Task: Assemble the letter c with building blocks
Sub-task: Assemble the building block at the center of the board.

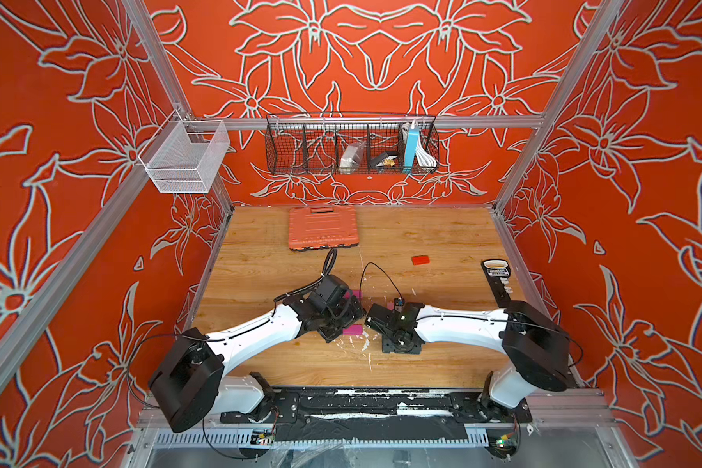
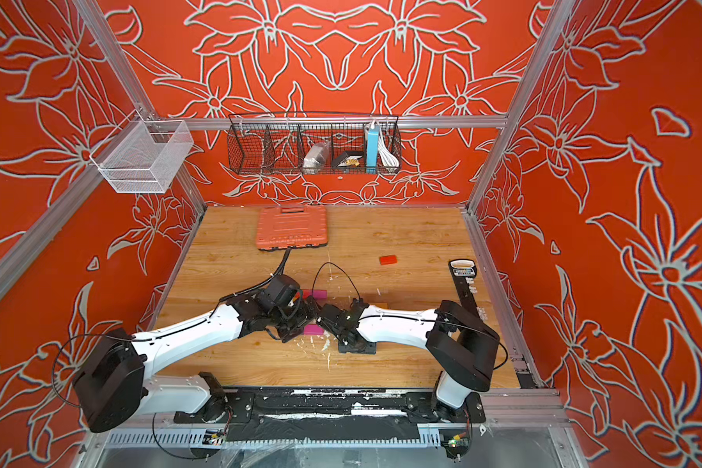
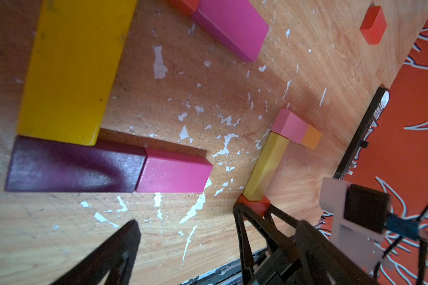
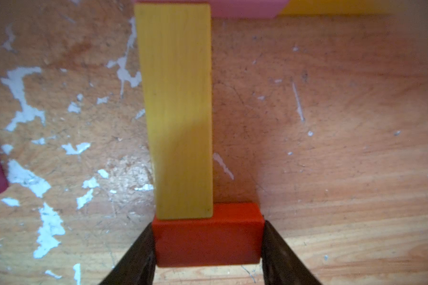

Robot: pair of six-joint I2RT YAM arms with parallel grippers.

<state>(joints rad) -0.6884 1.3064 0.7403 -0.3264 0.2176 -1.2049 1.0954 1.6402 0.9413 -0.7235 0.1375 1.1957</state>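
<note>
The right hand (image 4: 208, 228) grips a small flat red wooden block (image 4: 207, 241) on the wooden worktop (image 4: 331, 148); the block's edge meets a long yellow block (image 4: 178, 111); the left hand (image 1: 351, 314), mid-frame in a top view, gapes wide and empty; another red block (image 1: 420, 259) lies apart, right of centre.

A lab test cell: aluminium frame (image 1: 483, 121), floral walls (image 1: 381, 60), wooden tabletop (image 1: 422, 235).

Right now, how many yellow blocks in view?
2. First yellow block lies flat, end against the purple block. Second yellow block runs from the pink block to the red block held in the right gripper. More may be hidden.
</note>
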